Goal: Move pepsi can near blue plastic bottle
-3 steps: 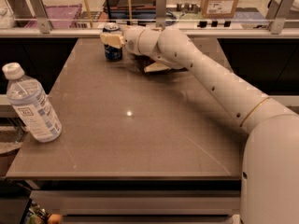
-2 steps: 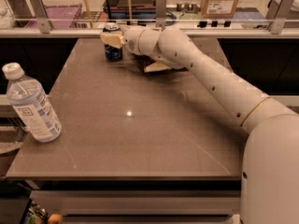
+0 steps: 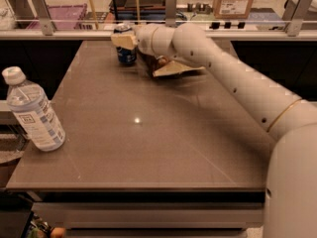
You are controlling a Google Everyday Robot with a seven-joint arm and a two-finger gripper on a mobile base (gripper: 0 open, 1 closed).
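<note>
The pepsi can (image 3: 126, 53) stands upright at the far edge of the brown table (image 3: 148, 148), left of centre. My gripper (image 3: 125, 39) reaches it from the right and is shut around its upper part, with one tan finger (image 3: 124, 40) across the near side. The can still rests on the table. The blue plastic bottle (image 3: 32, 110) stands upright at the table's near left edge, far from the can and the gripper.
A brown snack bag (image 3: 169, 67) lies just right of the can, under my wrist. My white arm (image 3: 237, 83) crosses the right side of the table. A glass rail (image 3: 168, 26) with shelves and boxes runs behind the far edge.
The gripper and the can have shifted very slightly to the right. The bottle and the snack bag have not moved.
</note>
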